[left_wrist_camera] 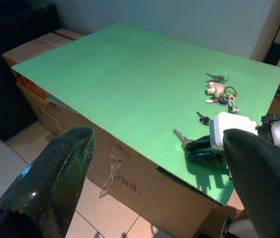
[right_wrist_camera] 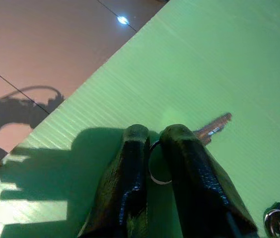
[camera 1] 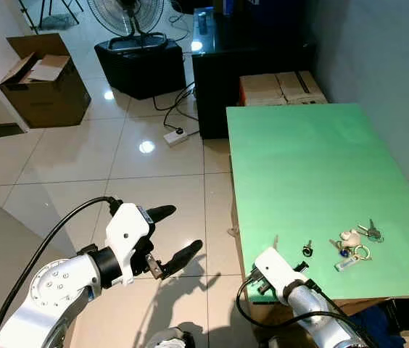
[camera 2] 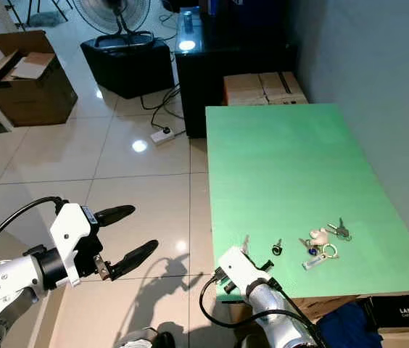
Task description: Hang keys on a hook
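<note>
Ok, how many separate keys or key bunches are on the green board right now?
3. A single key at the right gripper near the board's front edge; a small black-headed key just beyond it; a key bunch with charm farther right. The gripper may hide more.

Silver arms, white wrists, black fingers (camera 1: 162, 212), cables.

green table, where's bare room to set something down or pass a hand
The green table is bare across its far half, up to the cardboard boxes. The near edge is crowded: the right claw closed on a key ring, a loose black-headed key and a key bunch beside it.
</note>
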Tool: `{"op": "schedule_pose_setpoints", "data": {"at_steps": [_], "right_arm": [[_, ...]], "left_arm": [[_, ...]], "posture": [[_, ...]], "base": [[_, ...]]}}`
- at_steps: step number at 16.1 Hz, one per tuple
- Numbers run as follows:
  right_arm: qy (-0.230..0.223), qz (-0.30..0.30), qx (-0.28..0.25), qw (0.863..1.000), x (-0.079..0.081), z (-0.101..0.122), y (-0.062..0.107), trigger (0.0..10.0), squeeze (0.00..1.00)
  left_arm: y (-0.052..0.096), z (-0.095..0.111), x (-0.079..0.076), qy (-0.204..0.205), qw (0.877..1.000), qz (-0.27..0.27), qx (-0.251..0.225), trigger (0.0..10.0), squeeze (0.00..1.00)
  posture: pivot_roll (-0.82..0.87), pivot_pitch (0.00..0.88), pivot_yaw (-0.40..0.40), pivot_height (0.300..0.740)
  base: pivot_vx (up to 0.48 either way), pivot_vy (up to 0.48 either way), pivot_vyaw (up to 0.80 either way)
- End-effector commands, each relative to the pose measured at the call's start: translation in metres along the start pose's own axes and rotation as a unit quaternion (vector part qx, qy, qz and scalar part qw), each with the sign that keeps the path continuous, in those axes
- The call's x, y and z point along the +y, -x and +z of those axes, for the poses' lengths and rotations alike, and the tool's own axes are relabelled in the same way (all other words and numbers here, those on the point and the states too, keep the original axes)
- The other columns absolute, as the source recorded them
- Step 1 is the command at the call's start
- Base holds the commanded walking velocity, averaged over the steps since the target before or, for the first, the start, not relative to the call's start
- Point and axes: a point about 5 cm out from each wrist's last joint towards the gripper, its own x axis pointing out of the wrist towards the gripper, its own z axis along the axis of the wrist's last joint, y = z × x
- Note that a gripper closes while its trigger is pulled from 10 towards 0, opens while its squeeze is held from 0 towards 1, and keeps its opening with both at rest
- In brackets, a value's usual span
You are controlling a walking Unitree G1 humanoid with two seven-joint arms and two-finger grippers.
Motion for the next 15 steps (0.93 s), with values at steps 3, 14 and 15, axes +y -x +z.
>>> {"op": "schedule_pose_setpoints", "data": {"at_steps": [3, 14, 15], "right_arm": [[0.008, -0.043, -0.006, 0.999, -0.009, 0.001, 0.002, 0.0, 0.00], [-0.140, -0.137, -0.108, 0.975, -0.029, 0.022, 0.014, 10.0, 1.00], [-0.253, -0.116, -0.165, 0.946, -0.028, 0.032, 0.019, 10.0, 1.00]], "left_arm": [[0.003, 0.001, 0.001, -0.003, 1.000, 0.001, 0.004, 10.0, 0.00], [0.005, 0.000, -0.001, -0.002, 1.000, -0.003, 0.005, 10.0, 0.00], [0.005, 0.000, -0.001, -0.002, 1.000, -0.003, 0.005, 10.0, 0.00]], "posture": [[0.15, 0.084, 0.114, 0.740], [0.15, 0.069, 0.120, 0.740], [0.15, 0.072, 0.122, 0.740]], "base": [[0.000, 0.000, 0.00], [0.000, 0.000, 0.00], [0.000, 0.000, 0.00]]}}
